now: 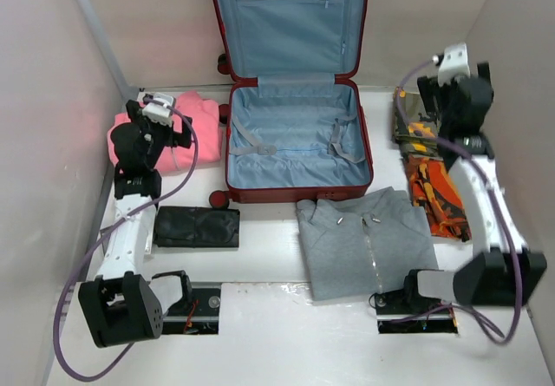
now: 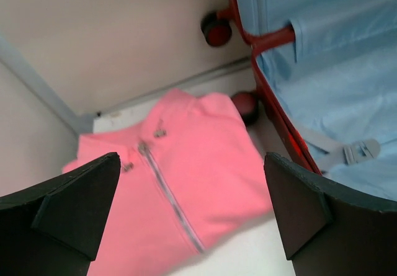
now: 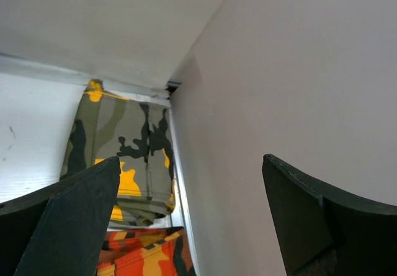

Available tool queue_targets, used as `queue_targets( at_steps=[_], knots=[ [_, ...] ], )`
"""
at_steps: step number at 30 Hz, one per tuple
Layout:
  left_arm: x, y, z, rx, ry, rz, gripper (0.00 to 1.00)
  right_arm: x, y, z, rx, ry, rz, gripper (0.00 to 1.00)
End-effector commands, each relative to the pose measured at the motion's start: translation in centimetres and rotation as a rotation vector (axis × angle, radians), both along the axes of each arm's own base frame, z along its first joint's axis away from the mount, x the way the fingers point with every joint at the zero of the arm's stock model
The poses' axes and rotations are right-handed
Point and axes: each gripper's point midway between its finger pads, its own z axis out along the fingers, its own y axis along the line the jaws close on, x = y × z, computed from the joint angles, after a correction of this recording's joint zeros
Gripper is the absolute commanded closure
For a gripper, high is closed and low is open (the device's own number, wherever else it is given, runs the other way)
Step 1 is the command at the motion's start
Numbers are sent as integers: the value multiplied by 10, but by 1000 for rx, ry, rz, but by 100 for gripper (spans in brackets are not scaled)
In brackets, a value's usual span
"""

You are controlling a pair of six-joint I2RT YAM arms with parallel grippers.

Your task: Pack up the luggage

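Note:
The luggage (image 1: 295,134), a dark-red suitcase with light blue lining and grey straps, lies open at the back middle, its lid leaning on the back wall; its edge also shows in the left wrist view (image 2: 279,121). A folded pink zip top (image 1: 195,126) lies to its left, also seen in the left wrist view (image 2: 173,189). My left gripper (image 1: 160,117) is open and empty above the pink top. A green camouflage garment (image 3: 124,152) and an orange camouflage garment (image 1: 438,191) lie at the right. My right gripper (image 1: 451,91) is open and empty above them, by the right wall.
A folded grey zip top (image 1: 368,238) lies in front of the suitcase. A folded black item (image 1: 198,227) lies at the left front. White walls enclose the table on three sides; the right wall (image 3: 298,102) is close to my right gripper.

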Motion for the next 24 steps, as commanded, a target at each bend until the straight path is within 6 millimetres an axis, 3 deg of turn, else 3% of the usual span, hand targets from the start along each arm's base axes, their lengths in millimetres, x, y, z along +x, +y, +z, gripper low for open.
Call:
queue_targets(
  at_steps=[1,2,3,4,5,6,7,9,10,13,14,18,19,22,24],
  knots=[
    [-7,-1,-7,-16,58,11,0,23,7,-69,45,403,119,0],
    [-8,-2,-11,-35,65,12,0,35,-2,-40,49,375,113,0],
    [-8,-5,-11,-45,68,-2,0,56,-6,-75,93,480,109,0],
    [-9,-8,-13,-47,78,-17,0,54,-8,-94,116,580,108,0],
    [-9,-8,-13,-47,78,-17,0,67,-9,-77,134,556,126,0],
    [-9,-8,-13,-47,78,-17,0,74,-8,-87,144,588,135,0],
    [-10,-10,-16,-48,88,-29,0,86,-9,-113,156,648,134,0],
    [-9,-9,-23,-42,104,-29,0,99,-4,-127,130,676,110,0],
    [-10,-10,-31,-44,123,-29,0,108,-4,-151,113,727,95,0],
    [-7,-9,-41,-49,155,-28,0,121,2,-169,81,780,65,0],
    [-6,-9,-49,-52,180,-28,0,122,0,-189,108,821,33,0],
    [-2,-10,-59,-57,213,-38,0,125,-30,-182,280,708,-32,0],
    [-2,-10,-59,-57,213,-38,0,118,-44,-192,368,702,3,0],
    [2,-11,-64,-52,229,-49,0,116,-60,-182,435,630,31,0],
    [7,-12,-65,-54,236,-59,0,112,-67,-190,453,637,30,0]
  ],
)
